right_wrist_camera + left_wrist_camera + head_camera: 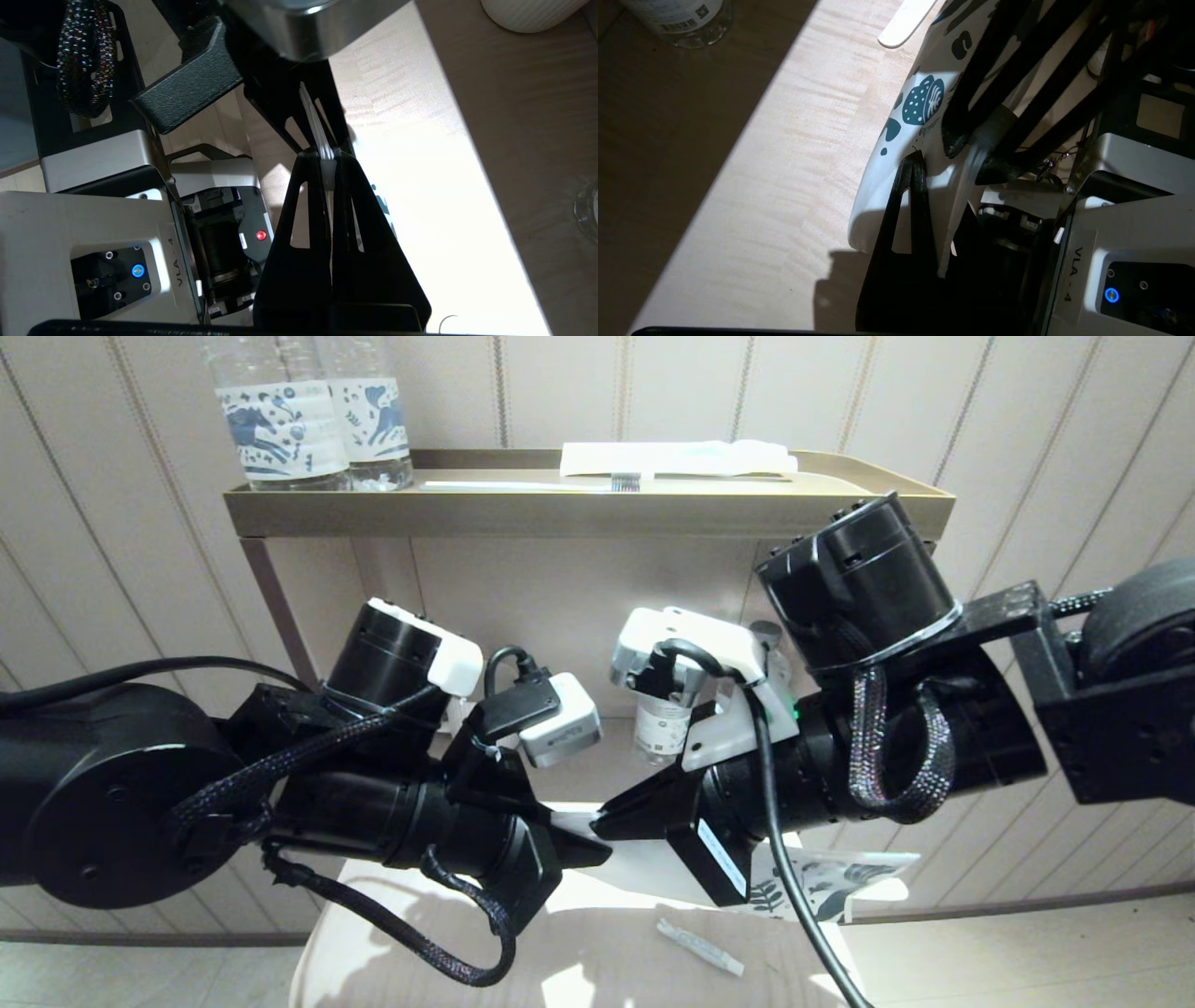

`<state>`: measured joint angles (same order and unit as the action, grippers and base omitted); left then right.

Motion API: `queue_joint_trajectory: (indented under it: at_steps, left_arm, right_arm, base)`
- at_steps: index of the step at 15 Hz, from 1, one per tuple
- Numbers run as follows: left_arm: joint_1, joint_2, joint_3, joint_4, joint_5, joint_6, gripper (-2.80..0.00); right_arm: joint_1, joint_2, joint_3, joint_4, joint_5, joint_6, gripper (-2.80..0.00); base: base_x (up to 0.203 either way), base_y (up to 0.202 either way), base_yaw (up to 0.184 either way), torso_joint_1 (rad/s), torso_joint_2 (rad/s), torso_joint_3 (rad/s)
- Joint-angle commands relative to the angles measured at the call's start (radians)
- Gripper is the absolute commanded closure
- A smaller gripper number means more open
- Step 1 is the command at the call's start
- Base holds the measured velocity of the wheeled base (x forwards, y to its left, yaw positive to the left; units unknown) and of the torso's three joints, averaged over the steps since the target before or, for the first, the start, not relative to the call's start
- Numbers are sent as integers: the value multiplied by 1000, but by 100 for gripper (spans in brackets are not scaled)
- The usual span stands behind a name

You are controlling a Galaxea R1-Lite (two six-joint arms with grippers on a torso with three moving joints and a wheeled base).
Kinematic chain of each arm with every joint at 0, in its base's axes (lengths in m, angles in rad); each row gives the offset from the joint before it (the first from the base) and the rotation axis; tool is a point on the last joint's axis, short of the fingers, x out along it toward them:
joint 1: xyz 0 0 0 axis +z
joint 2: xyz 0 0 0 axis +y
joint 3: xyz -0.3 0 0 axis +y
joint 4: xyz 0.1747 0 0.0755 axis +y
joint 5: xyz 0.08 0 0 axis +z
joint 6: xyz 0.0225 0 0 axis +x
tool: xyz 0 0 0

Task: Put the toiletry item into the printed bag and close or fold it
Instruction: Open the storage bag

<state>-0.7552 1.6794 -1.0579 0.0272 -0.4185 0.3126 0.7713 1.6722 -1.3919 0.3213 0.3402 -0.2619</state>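
The printed bag (822, 882) is a white pouch with blue leaf print, held up over the light wooden table (560, 961) between my two grippers. My right gripper (328, 156) is shut on the bag's thin white edge, seen edge-on between its black fingers. My left gripper (941, 186) meets it tip to tip (590, 845) and is shut on a layer of the same bag (920, 100). A small white packet (700, 947), the toiletry item, lies on the table below the bag, apart from both grippers.
A brass shelf tray (588, 509) behind holds two water bottles (308, 420) and a long white packet (672, 457). A small bottle (663, 728) stands behind the right wrist. A white ribbed cup (528, 14) stands at the table's side.
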Motion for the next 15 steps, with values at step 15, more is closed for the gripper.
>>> queue_joint_trajectory:
  at_steps: [15]
  left_arm:
    - [1,-26,4,2,-2,2,0]
  right_arm:
    - [-169,-323,321,4,8,-14,0]
  base:
    - [0,0,0,0,0,0]
